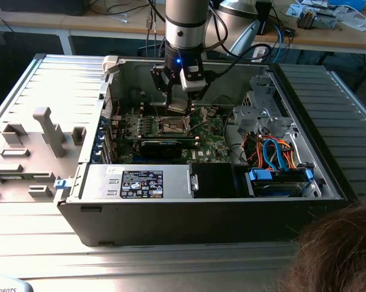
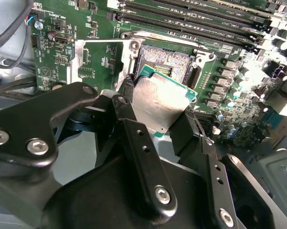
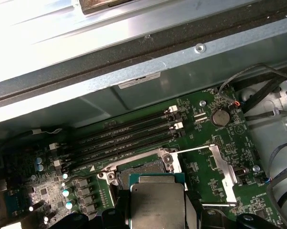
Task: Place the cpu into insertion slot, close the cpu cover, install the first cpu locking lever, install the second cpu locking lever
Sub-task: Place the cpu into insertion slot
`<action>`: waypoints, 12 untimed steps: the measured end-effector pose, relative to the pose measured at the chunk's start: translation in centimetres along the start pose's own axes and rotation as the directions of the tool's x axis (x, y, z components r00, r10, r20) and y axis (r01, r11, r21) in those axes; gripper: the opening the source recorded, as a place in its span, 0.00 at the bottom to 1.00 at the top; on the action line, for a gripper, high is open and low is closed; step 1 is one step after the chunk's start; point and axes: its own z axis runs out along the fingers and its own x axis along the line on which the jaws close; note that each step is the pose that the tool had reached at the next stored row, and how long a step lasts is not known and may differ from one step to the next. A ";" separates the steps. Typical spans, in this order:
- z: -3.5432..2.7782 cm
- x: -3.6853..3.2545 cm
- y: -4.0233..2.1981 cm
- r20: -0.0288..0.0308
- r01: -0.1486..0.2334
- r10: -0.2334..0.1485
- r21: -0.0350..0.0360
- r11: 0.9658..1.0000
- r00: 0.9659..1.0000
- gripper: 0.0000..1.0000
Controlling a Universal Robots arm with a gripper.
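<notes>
My gripper hangs inside the open computer case, shut on the cpu. The cpu is a flat silver-topped square chip on a green backing, held tilted between the black fingers. It hovers just above the insertion slot, a dark square socket with a silvery rim on the green motherboard. The cpu partly hides the insertion slot. The cpu cover, a thin silvery frame with a cut-out middle, lies swung open beside the socket, also seen as cpu cover.
Parallel memory slots run along one side of the socket. A long black card sits in front of it. A drive cage and coloured cables fill the exterior view's right. Grey fixtures stand on the left table. A person's head is bottom right.
</notes>
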 end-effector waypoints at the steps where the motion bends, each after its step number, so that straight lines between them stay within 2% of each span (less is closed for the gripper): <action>1: 0.01 0.00 0.00 0.000 -0.004 0.004 0.000 1.000 1.000 0.55; 12: 0.04 0.00 0.00 0.002 -0.025 0.025 0.000 1.000 1.000 0.55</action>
